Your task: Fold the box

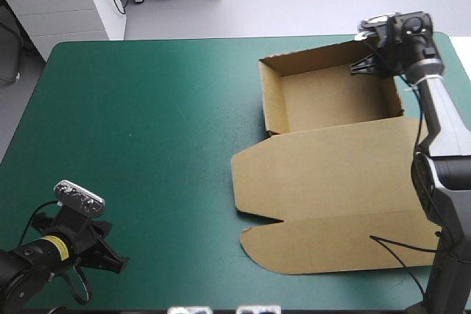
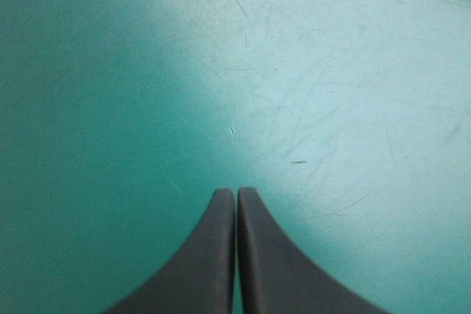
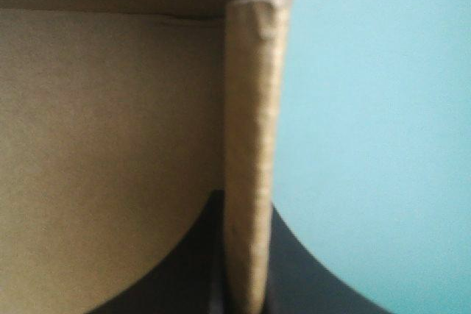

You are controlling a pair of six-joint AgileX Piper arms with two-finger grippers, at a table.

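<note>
Where teal-green cover (image 1: pixel 147 145) spreads, the box (image 1: pixel 331 182) sits open.

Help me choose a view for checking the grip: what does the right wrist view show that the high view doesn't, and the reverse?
Only the right wrist view: the right gripper pinches the box by its wall, one finger inside, one outside. Only the high view: the flat lid and the left gripper, far from the box. Both: the brown box, the right gripper at its wall, the teal-green cover.
</note>
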